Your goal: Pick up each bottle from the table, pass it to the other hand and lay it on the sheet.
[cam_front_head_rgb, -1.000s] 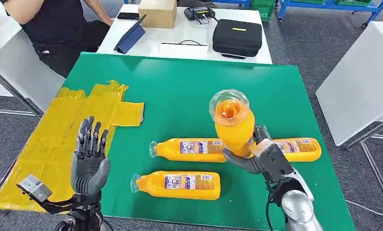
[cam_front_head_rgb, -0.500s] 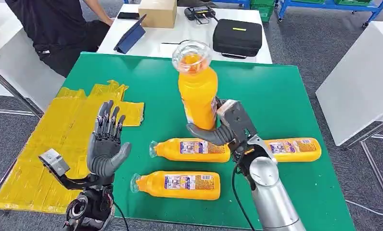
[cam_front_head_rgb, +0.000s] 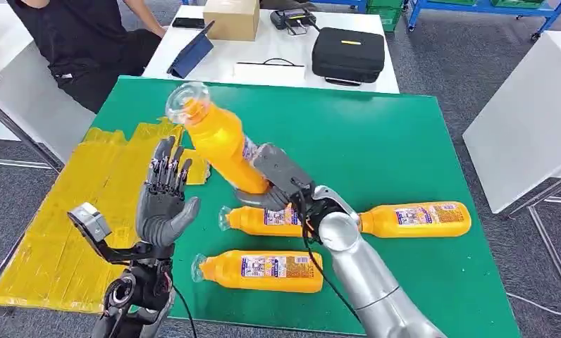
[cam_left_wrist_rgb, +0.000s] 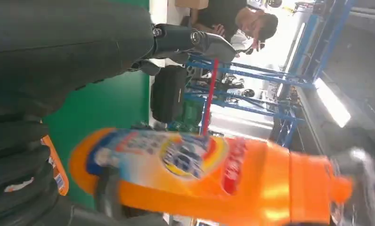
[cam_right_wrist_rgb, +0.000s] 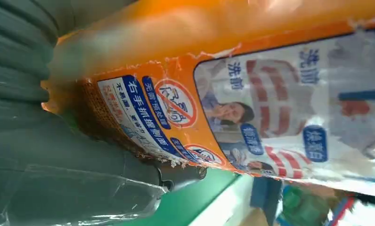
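Note:
My right hand (cam_front_head_rgb: 278,179) grips the base of an orange bottle (cam_front_head_rgb: 218,144) with a clear cap, held in the air and tilted toward my left hand. The same bottle (cam_left_wrist_rgb: 209,172) shows large in the left wrist view, and its label (cam_right_wrist_rgb: 251,103) in the right wrist view. My left hand (cam_front_head_rgb: 163,201) is raised with fingers spread, palm facing the bottle, holding nothing and just apart from it. Three more orange bottles lie on the green table (cam_front_head_rgb: 376,134): one (cam_front_head_rgb: 260,270) near the front, one (cam_front_head_rgb: 281,220) behind it, one (cam_front_head_rgb: 415,218) to the right. The yellow sheet (cam_front_head_rgb: 87,197) covers the table's left side.
A person in dark clothes (cam_front_head_rgb: 80,35) sits at the back left. Behind the green table, a white table (cam_front_head_rgb: 278,49) bears a black case (cam_front_head_rgb: 348,54), a cardboard box (cam_front_head_rgb: 230,17) and a tablet (cam_front_head_rgb: 191,53). Another white table (cam_front_head_rgb: 531,120) stands to the right.
My right hand has carried the bottle from the right side leftward, tilting it toward my left hand. My left hand has risen and moved in toward the bottle.

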